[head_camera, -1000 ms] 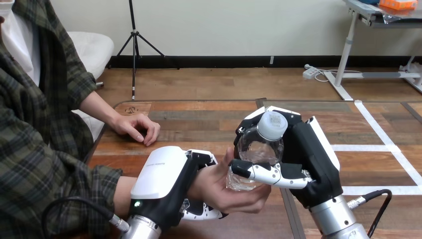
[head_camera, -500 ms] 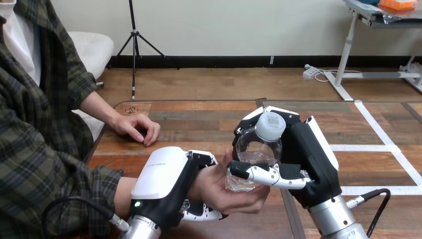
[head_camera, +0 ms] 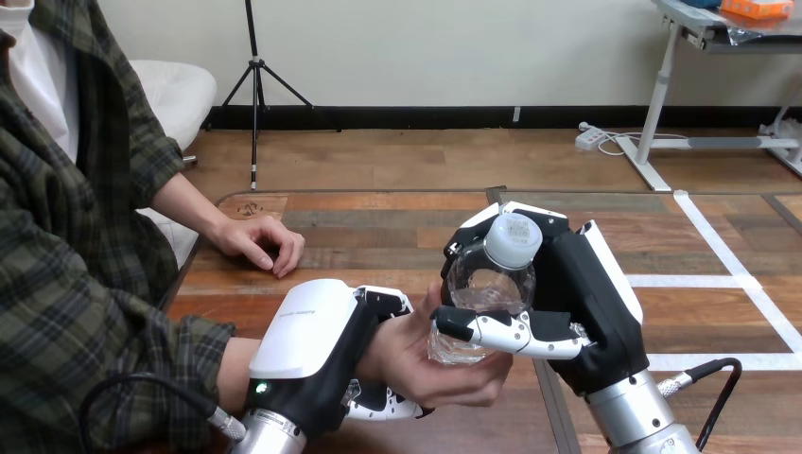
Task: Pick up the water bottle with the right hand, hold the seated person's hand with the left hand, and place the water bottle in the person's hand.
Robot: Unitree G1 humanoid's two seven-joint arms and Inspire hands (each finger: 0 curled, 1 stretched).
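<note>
A clear water bottle (head_camera: 482, 284) with a white cap stands upright in my right hand (head_camera: 577, 303), whose fingers and thumb curl round it. Its base rests in the palm of the person's hand (head_camera: 426, 355) at the view's lower middle, and that hand's fingers cup it from below. My left hand (head_camera: 317, 345) wraps the person's wrist, with its fingers showing above and below it.
The person sits at the left side of the wooden table (head_camera: 378, 227). Their other hand (head_camera: 260, 241) rests on the table at the far left. White tape lines (head_camera: 728, 274) cross the table's right part.
The bottle and my right hand have shifted very slightly left and down into the person's palm. My left hand has stayed on the wrist.
</note>
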